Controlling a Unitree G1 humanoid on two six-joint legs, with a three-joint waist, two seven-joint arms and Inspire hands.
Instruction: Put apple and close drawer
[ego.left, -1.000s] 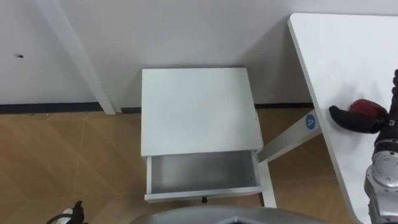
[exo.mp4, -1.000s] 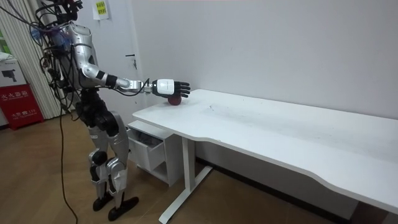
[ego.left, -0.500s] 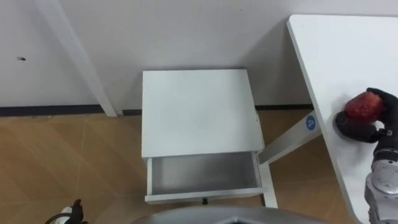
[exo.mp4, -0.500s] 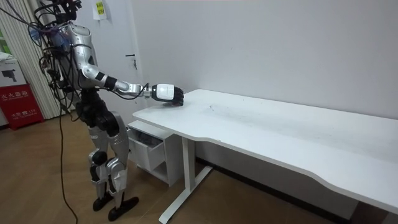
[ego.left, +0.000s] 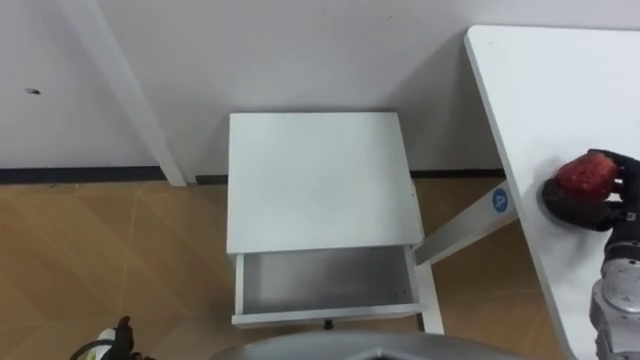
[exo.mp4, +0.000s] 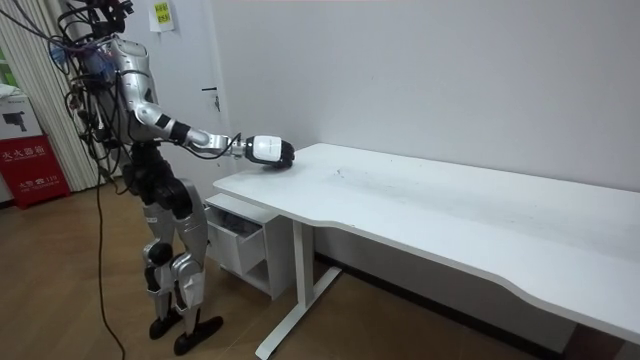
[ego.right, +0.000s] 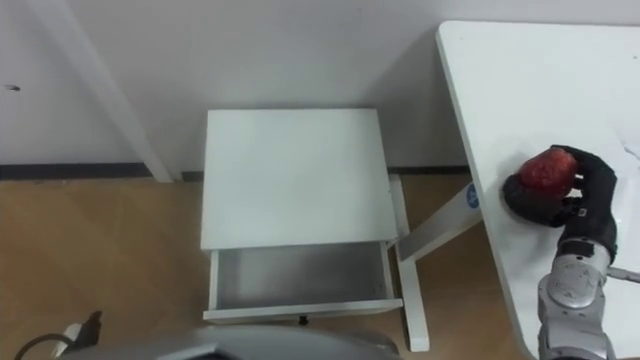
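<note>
Risk of dropping apple, clamped in curled fingers of right hand over table near its edge, on the carry across to open, empty drawer, through slack grip or knock against table edge.

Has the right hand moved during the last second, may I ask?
Yes: the right hand has curled its fingers round the apple, drawing them back toward the edge of the white table; its wrist stayed put.

Apple underside, seemingly hidden
</note>
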